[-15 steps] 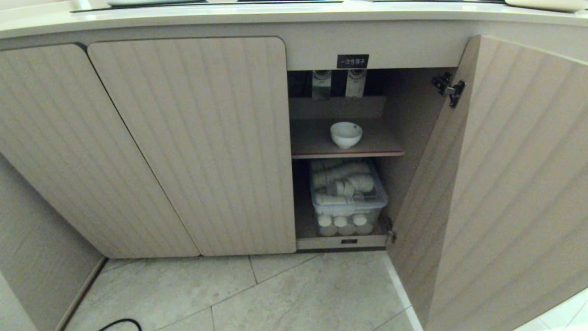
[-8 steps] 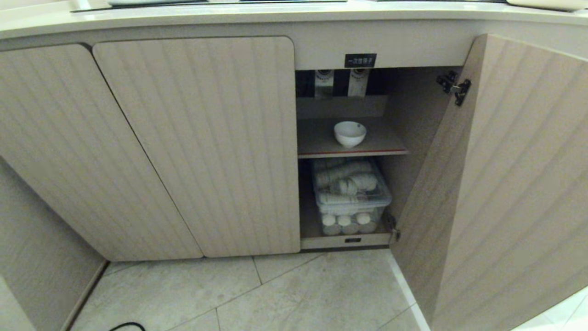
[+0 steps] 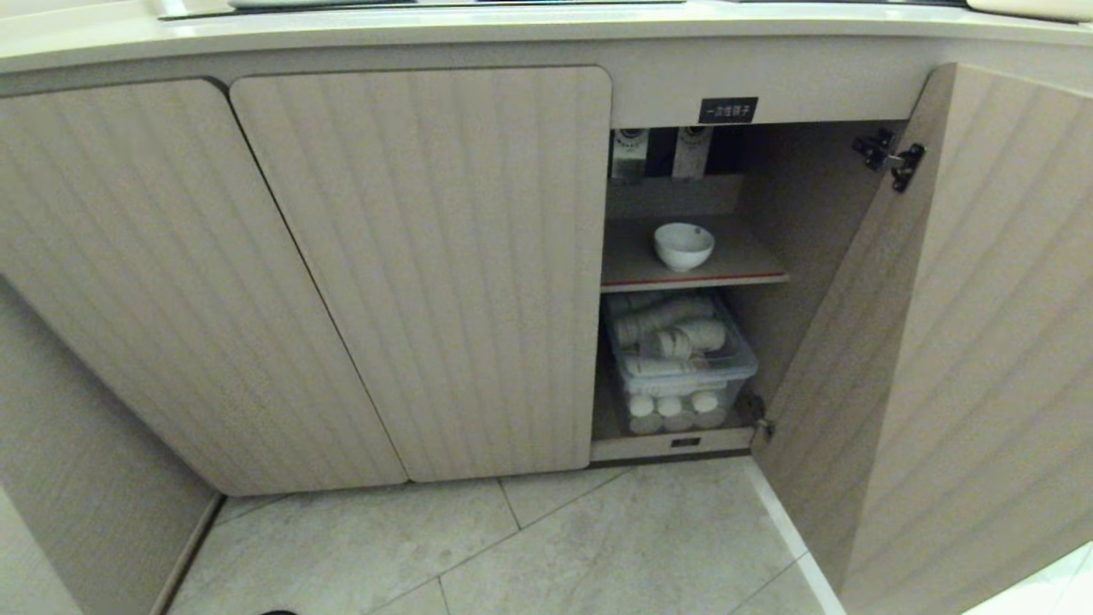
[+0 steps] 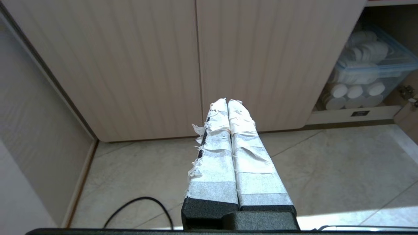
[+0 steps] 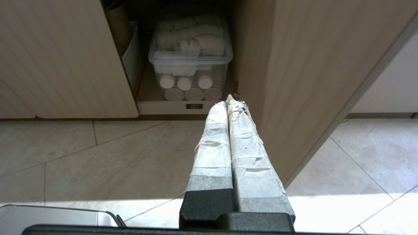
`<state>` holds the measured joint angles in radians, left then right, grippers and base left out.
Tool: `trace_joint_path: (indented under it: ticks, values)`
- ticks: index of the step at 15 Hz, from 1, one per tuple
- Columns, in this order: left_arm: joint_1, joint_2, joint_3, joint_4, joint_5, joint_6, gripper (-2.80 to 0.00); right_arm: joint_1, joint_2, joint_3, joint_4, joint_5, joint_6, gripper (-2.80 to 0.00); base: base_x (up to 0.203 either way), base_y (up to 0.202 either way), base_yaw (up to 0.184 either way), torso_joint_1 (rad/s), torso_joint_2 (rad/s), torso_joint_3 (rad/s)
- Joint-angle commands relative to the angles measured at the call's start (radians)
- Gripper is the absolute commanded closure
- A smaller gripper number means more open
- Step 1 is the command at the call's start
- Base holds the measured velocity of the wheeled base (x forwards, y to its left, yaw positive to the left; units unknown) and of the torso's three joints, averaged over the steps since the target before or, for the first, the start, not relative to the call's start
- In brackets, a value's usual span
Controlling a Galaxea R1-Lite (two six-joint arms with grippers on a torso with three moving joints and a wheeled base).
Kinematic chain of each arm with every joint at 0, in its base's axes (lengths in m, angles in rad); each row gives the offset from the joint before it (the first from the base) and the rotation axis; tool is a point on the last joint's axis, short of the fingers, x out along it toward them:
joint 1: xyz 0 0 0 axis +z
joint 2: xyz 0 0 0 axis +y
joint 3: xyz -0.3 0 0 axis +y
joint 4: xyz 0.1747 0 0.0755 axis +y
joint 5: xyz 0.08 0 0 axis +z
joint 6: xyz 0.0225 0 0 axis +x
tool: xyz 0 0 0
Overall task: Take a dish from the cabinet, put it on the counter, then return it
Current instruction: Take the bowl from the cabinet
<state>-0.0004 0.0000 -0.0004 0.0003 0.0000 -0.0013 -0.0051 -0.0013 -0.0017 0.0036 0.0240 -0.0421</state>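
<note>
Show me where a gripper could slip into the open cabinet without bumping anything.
Upper shelf: bare board on both sides of the bowl and behind it, with open height above. Lower compartment is crowded: the clear bin of paper cups fills nearly all of it. The open door borders the right side.

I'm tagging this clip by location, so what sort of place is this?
Probably a kitchen or catering area: a long counter over a low ribbed-door cabinet, a white dish on its shelf, and a clear bin of paper cups below, on a tiled floor.
</note>
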Motion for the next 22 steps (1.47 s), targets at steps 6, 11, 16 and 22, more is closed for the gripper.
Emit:
trace_joint_path:
  ticks: [6,11,16,22]
  values:
    - [0.0,0.0,0.0,0.0,0.0,0.0,0.0,0.001,0.001,0.0,0.001,0.001,-0.001,0.0,0.0,0.011,-0.002,0.001,0.0,0.0]
    - [0.0,0.0,0.0,0.0,0.0,0.0,0.0,0.001,0.001,0.0,0.001,0.001,-0.001,0.0,0.0,0.0,0.0,0.0,0.0,0.0]
    - [0.0,0.0,-0.001,0.0,0.0,0.001,0.0,0.001,0.001,0.0,0.0,0.001,-0.001,0.0,0.0,0.0,0.0,0.0,0.0,0.0]
    - [0.0,0.0,0.0,-0.002,0.0,0.0,0.0,0.001,0.001,0.0,-0.001,0.001,-0.001,0.0,0.0,0.0,0.0,0.0,0.0,0.0]
